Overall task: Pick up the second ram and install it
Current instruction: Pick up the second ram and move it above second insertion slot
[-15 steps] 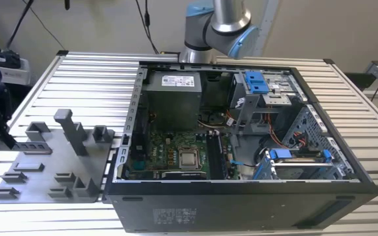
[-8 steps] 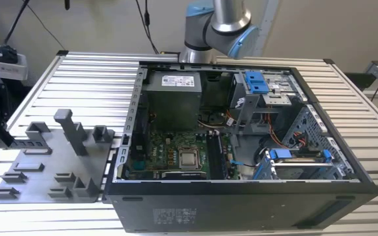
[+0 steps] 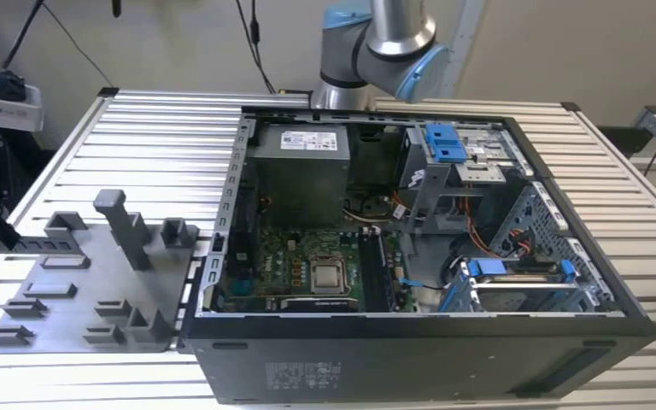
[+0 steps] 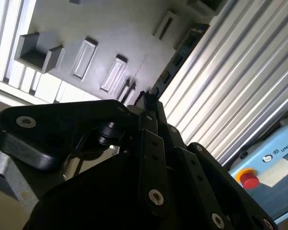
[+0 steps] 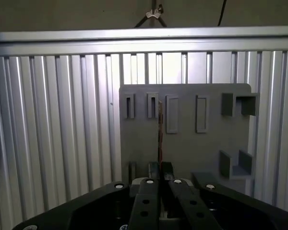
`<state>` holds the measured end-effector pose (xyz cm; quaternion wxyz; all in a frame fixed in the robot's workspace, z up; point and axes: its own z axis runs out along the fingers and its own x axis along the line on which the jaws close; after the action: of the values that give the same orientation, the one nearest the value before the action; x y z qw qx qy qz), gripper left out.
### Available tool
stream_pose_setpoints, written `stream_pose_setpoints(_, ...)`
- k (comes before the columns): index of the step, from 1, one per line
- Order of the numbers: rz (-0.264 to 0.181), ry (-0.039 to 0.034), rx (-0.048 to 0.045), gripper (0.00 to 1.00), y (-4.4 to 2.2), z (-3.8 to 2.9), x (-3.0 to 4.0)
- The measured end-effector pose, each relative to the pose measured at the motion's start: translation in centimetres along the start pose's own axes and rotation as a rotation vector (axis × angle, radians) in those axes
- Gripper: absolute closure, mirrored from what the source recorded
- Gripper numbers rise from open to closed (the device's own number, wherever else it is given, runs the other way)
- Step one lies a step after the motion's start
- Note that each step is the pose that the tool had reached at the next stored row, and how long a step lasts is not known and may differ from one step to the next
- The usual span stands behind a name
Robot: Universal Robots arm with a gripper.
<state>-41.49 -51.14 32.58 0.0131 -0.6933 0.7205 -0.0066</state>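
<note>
Pincer [image 5: 159, 168] clamped on ram [image 5: 159, 129] at its near end, by appearance. Ram's long axis runs straight out from fingertips toward plate [image 5: 187, 143]. In exterior view, case [image 3: 419, 342] at pincer's 3 o'clock, well apart.

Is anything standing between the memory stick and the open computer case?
Yes. The gripper holds the memory stick over the grey plate; the plate's tall post and the case's side wall stand between there and the motherboard.
</note>
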Motion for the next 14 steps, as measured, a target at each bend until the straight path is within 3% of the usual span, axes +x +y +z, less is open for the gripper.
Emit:
stream_pose_setpoints(10,0.0,0.0001,-0.0001,0.86,-0.03,-1.16,-0.01)
stream_pose_setpoints(14,0.0,0.0,0.0,0.86,-0.05,-1.93,-0.02)
